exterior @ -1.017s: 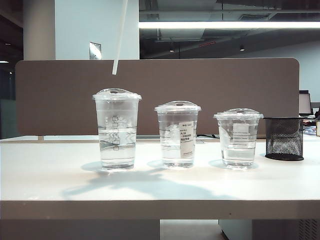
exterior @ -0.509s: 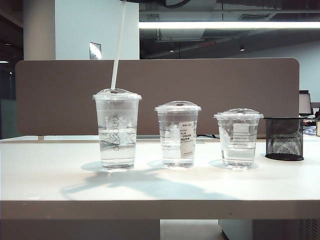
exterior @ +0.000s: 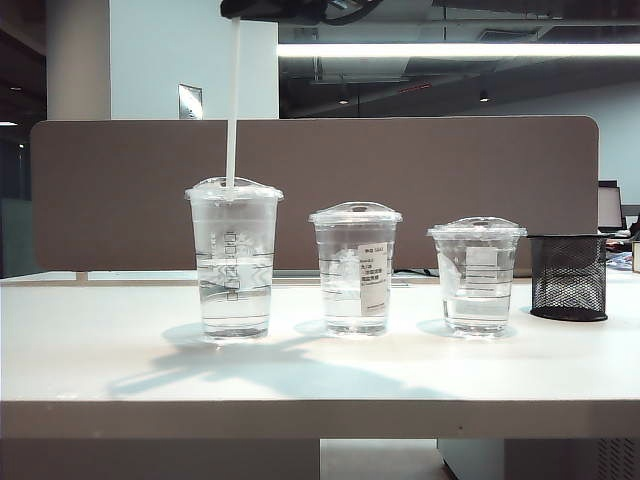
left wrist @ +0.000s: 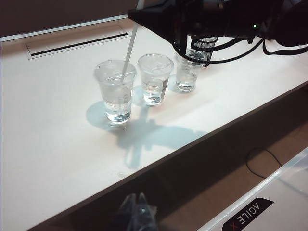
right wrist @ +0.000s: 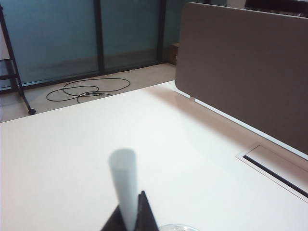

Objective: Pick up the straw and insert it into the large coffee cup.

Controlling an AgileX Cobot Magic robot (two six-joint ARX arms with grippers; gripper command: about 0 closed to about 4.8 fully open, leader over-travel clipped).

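The large coffee cup (exterior: 233, 260) stands leftmost in the row of clear cups, part full of water, with a domed lid. The straw (exterior: 233, 100) hangs nearly upright above it, with its lower end at the top of the dome. I cannot tell whether it has passed through the lid. My right gripper (exterior: 275, 10) is at the top edge of the exterior view, shut on the straw's upper part. The right wrist view shows the straw (right wrist: 126, 187) between the dark fingers, just above the cup's lid (right wrist: 178, 227). My left gripper (left wrist: 137, 211) shows blurred at the bottom of the left wrist view, fingers together.
A medium cup with a white label (exterior: 355, 268) and a short cup (exterior: 477, 275) stand to the right of the large one. Further right is a black mesh pen holder (exterior: 568, 277). A brown partition (exterior: 400, 180) runs behind the table, with a cable slot (left wrist: 77, 43) in front of it.
The straw has come down and turned more upright. Its lower end has gone from well above the large cup to the lid's top, and the right gripper has come into view.
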